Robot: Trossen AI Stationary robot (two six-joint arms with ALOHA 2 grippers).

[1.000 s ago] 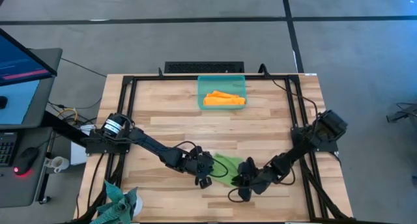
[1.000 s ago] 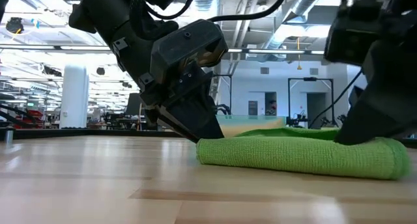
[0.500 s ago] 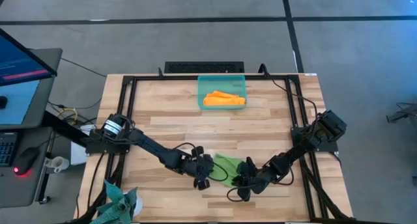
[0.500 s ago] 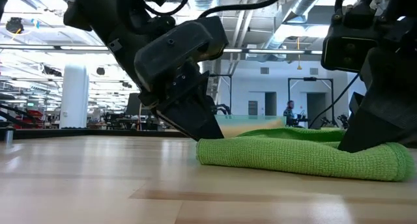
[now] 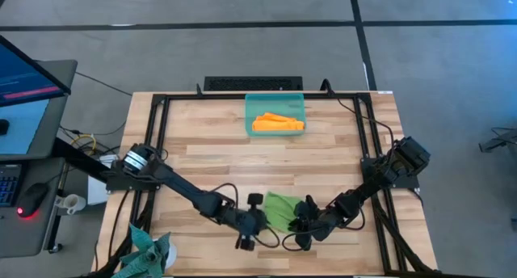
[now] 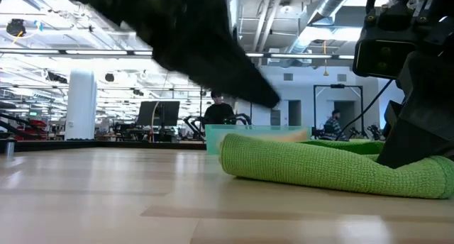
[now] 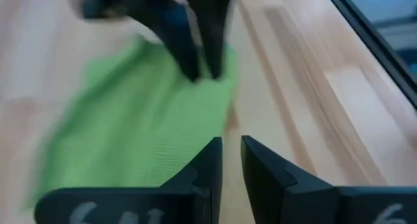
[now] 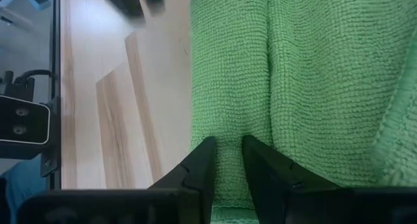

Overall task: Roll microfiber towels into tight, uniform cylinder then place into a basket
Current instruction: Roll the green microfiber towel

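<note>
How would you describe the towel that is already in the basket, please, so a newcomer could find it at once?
Start at the far edge of the wooden table, where the teal-green basket sits near the middle. The orange towel lies inside it. It is the only orange cloth; the green towel lies on the tabletop between the two arms.

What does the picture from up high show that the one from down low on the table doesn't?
Only the high view shows both whole arms.

Only the low view shows the room behind, with people and screens, and the towel's rolled edge from the side.

Both show the green towel on the table with the right claw pinching its end.
</note>
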